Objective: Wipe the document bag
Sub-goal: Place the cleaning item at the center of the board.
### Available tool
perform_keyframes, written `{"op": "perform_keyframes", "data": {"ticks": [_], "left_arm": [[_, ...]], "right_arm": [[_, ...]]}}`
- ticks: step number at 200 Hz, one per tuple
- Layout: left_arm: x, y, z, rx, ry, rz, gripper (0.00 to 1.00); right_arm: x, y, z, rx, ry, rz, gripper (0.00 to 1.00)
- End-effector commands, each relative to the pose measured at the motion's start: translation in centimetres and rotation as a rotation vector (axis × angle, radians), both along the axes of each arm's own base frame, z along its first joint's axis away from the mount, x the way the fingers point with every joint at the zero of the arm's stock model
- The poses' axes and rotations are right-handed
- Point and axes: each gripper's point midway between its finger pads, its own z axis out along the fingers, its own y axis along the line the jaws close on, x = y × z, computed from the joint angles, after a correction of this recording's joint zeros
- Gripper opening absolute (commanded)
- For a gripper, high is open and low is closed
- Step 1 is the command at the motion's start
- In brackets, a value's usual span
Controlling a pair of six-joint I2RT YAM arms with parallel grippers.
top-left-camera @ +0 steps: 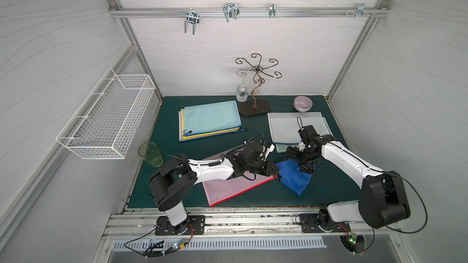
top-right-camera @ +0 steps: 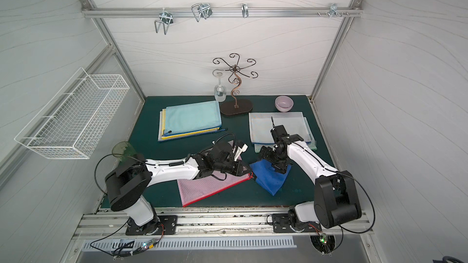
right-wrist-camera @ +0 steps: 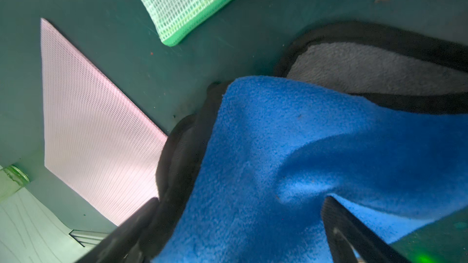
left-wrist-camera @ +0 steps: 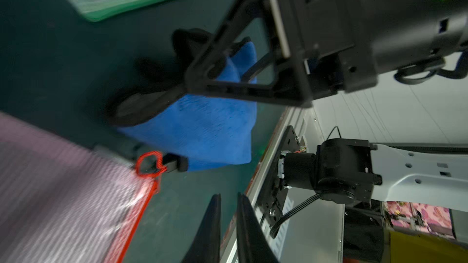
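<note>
Straddling the blue cloth (top-left-camera: 295, 179), the right tool (right-wrist-camera: 240, 203) stood wide open, while at its nine o'clock the left tool (left-wrist-camera: 228, 196), barely parted and empty, hung over the zipper corner of the pink document bag (top-left-camera: 233, 189) lying on the counter (top-left-camera: 329, 193).

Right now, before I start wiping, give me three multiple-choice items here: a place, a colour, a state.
1. Against the pink bag, the blue cloth lies: A on top; B beside it; C underneath.
2. The bag's zip is: A red; B blue; C yellow.
3. The right gripper is: A shut on the cloth; B shut, empty; C open astride the cloth.
B: the cloth sits on the mat by the zip pull. A: its edge shows red. C: fingers spread, cloth between them.
</note>
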Motion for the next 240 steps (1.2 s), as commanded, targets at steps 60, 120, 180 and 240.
{"op": "perform_keyframes", "data": {"ticks": [60,120,180,240], "left_arm": [[1.7,-3.1,-8.0,0.175,0.147,0.094,0.19],[1.7,-2.2,-7.7,0.206,0.109,0.09,0.19],[2.6,2.4,-1.3,0.214,-0.002,0.134,0.33],[3.3,14.1,-8.2,0.429,0.247,0.408,0.33]], "right_arm": [[-2.6,-1.4,3.8,0.045,-0.009,-0.066,0.99],[-2.0,-3.0,8.5,0.005,-0.143,-0.096,0.99],[0.8,0.4,9.4,0.099,-0.227,0.038,0.78],[1.8,10.1,5.4,0.196,-0.146,0.365,0.58]]}}
